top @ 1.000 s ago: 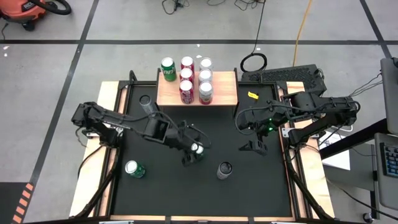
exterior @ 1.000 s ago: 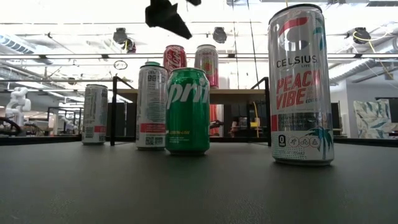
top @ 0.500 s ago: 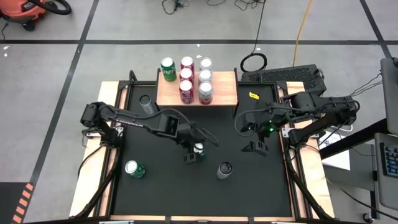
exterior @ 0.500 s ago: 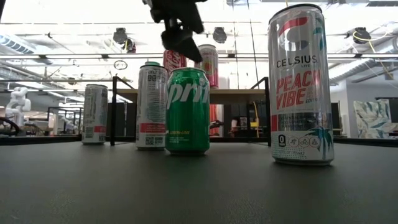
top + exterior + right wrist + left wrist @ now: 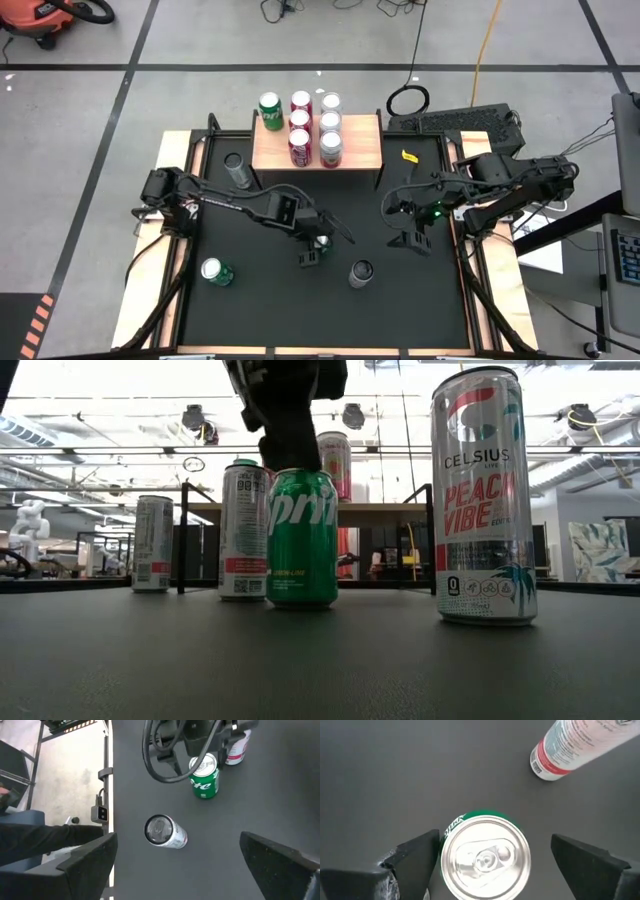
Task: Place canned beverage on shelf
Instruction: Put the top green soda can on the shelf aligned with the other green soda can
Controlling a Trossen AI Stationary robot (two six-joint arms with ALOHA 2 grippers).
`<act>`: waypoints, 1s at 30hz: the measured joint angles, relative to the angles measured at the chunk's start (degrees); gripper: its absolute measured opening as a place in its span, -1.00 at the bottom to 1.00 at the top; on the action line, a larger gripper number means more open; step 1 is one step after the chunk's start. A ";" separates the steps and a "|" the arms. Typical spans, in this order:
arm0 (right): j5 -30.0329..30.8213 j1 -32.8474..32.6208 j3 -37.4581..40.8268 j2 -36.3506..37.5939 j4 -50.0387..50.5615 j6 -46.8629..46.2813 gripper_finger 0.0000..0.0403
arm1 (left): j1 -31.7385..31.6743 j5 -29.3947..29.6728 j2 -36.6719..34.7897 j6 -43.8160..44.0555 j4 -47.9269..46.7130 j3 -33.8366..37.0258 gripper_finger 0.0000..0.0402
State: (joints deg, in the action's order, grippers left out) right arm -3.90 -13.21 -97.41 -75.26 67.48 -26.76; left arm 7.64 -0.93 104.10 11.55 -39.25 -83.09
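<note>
left pincer (image 5: 487, 862) spread wide over upright green aluminium sprite can (image 5: 485, 855), shelf at twelve o'clock; smooth, rigid, dentable: clamp mid-wall.

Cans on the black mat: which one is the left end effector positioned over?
The green Sprite can mid-mat; the left end effector straddles its top, open. Other loose cans stand apart.

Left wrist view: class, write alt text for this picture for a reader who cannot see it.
The open left gripper hangs straight above an upright green Sprite can, one dark finger on each side of its silver top and neither touching it. Farther off on the black mat stands a slim white and red can.
</note>
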 joint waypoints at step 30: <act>2.84 -0.02 0.00 0.00 0.01 0.63 0.99 | -0.02 1.80 1.63 -0.13 -2.02 -0.04 0.91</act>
State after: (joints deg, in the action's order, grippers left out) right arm -1.06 -13.23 -97.41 -75.26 67.49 -26.13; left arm 7.62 0.86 105.73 11.42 -41.27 -83.13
